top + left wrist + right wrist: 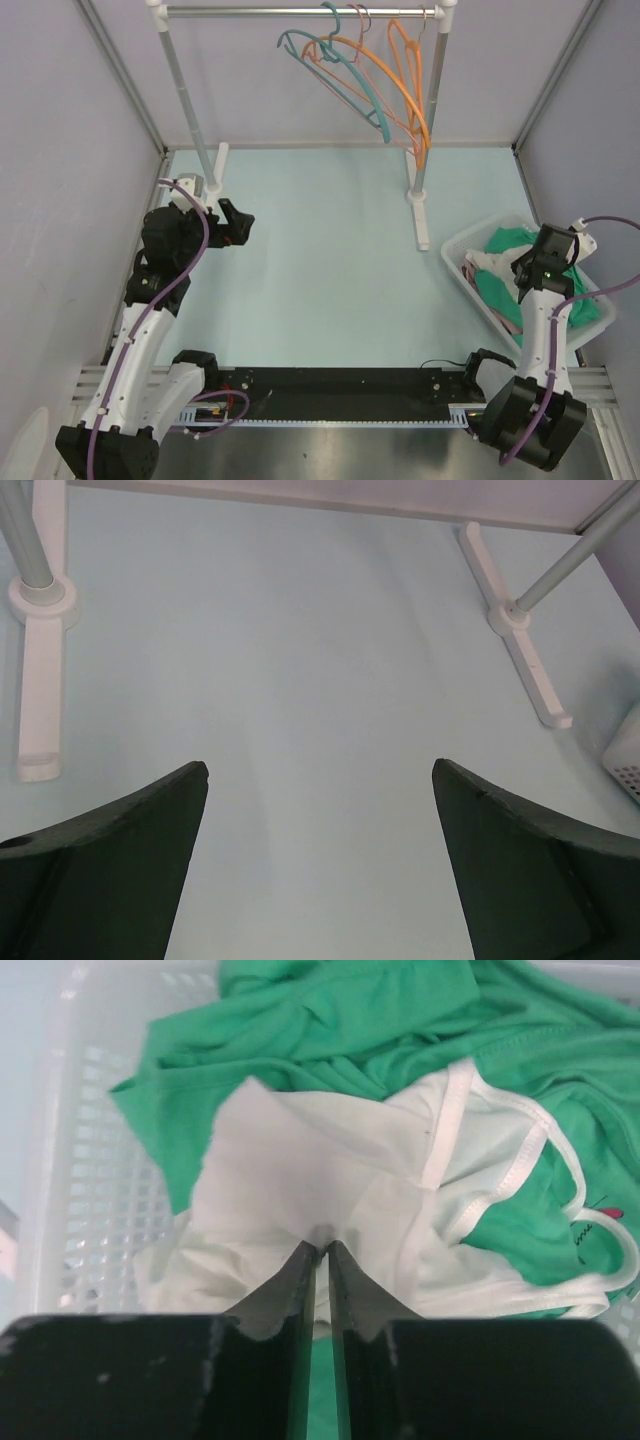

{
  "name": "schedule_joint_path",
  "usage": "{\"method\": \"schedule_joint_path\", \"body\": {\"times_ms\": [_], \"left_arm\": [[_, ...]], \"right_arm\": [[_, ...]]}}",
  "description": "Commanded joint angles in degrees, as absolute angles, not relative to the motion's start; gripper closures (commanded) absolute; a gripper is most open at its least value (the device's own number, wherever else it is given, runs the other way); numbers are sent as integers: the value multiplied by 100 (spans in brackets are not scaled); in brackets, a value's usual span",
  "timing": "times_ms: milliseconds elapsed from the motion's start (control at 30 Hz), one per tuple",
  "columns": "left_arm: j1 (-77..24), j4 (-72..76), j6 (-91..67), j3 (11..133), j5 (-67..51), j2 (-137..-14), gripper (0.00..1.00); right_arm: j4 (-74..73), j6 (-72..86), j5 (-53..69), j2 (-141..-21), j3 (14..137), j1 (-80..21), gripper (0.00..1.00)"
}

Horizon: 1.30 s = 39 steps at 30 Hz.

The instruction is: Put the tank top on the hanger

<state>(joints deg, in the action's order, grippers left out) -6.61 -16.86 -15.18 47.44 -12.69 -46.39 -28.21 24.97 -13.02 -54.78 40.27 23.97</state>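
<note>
over the basket point(70, 1170), the right gripper point(322, 1247) is pointing down into the pile, and its jaws are clenching on a small peak of the tank top point(300, 1160). the white cloth is tenting up at the very tips. the tank top is lying inside the basket on top of the green garment point(330, 1010), with its narrow straps trailing across the green folds on the basket's right side.

well to the left of the basket, the left gripper point(320, 767) is hovering above the bare surface point(320, 260) with its jaws released and wide apart, gripping nothing.

beyond the basket and a little to its left, the hanger point(360, 22) is hanging from the rack point(430, 100), crowded in among the teal hanger point(345, 85) and the orange hangers point(418, 90).

several things are looking risky to me. the pinch is taking only a thin bite of thin cloth, so a quick lift is likely to let it slide out of the jaws. the straps are resting on the green garment, so the lift may be dragging that garment up too, or tipping the light basket. the top is bunched, so finding its neck opening is going to need the other arm. at the rack, the hangers are overlapping, so reaching for the pink one may be snagging or knocking off a neighbour.
</note>
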Motion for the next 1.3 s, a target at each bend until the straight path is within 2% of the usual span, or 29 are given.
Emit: {"method": "schedule_joint_path", "body": {"times_ms": [0,67,367,600,800,933,1100,1200,1233,1267], "left_arm": [[-633,-1521,-1573,4720,-1231,-4561,1],[-633,-1529,-1564,4720,-1195,-4570,1],[-633,-1591,-1442,4737,-914,-4562,1],[-633,-1644,-1283,4781,-879,-4535,1],[-633,-1591,-1064,4685,-633,-4263,1],[-633,-1582,-984,4641,-598,-4262,1],[-633,-1600,-941,4667,-800,-4368,1],[-633,-1582,-888,4641,-782,-4359,1],[-633,-1573,-870,4641,-774,-4351,1],[-633,-1582,-861,4632,-756,-4359,1]], "right_arm": [[-2908,2242,-1179,-5019,4605,2294,93],[-2944,2136,-871,-4791,4833,2276,100],[-3252,2047,298,-4404,6002,2048,100],[-3216,2022,693,-4333,7381,820,100],[-3472,1820,1352,-4342,7550,18,100],[-3270,1819,1854,-4298,7331,-1007,100],[-3015,1653,1565,-4394,7172,-2353,100],[-2787,1495,986,-4631,7084,-3556,100],[-2699,1329,445,-4736,7084,-3899,100],[-2646,1249,109,-4824,7127,-4685,100]]}}
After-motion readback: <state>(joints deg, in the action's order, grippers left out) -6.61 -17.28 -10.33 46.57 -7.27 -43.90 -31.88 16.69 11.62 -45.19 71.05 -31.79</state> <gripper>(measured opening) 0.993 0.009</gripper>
